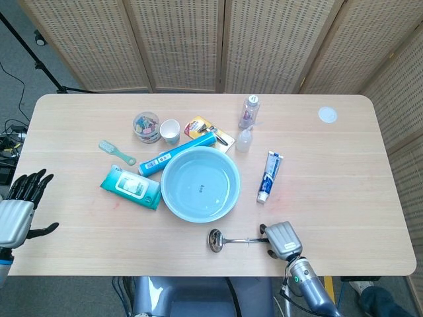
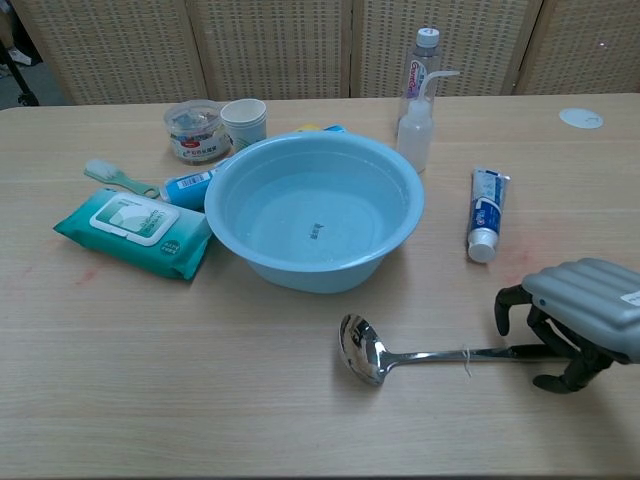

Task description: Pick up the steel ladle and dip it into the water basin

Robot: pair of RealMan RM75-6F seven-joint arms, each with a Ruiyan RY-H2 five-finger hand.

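The steel ladle [image 1: 228,240] lies flat on the table in front of the light-blue water basin [image 1: 164,188], its bowl [image 2: 360,348] to the left and its handle pointing right. My right hand [image 1: 283,239] hovers palm-down over the black end of the handle, which it hides. In the chest view the right hand [image 2: 585,312] arches over the handle with its thumb and fingers down on either side and a gap still showing. The basin [image 2: 216,195] holds clear water. My left hand [image 1: 18,212] hangs with fingers spread just inside the table's left edge, holding nothing.
Right of the basin lies a toothpaste tube [image 1: 269,176]. A wipes pack [image 1: 131,187], a brush [image 1: 116,152] and a blue tube [image 1: 176,153] sit to its left. Behind it stand a paper cup [image 1: 170,131], a small jar [image 1: 146,126] and two bottles [image 1: 248,111].
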